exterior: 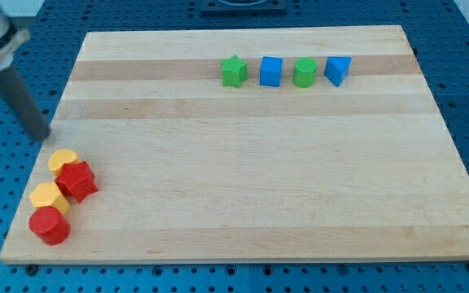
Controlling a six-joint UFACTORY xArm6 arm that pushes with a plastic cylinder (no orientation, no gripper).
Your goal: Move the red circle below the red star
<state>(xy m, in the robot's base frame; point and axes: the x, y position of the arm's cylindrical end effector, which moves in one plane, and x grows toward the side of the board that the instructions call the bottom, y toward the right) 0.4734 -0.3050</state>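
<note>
A red circle point(49, 225) sits toward the view's bottom-left of the red star point(76, 181), near it. My tip point(41, 135), a plain rod without fingers, hovers near the board's left edge. The small, rigid circle likely slides easily; push its curved side.

no readable text, labels, numbers, signs anywhere

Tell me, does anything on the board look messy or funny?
Nothing is broken or spilled. The green star, blue cube, green circle and blue triangle make a neat row, while the yellow heart, red star, yellow block and red circle huddle tightly together. My tip sits beside them.
</note>
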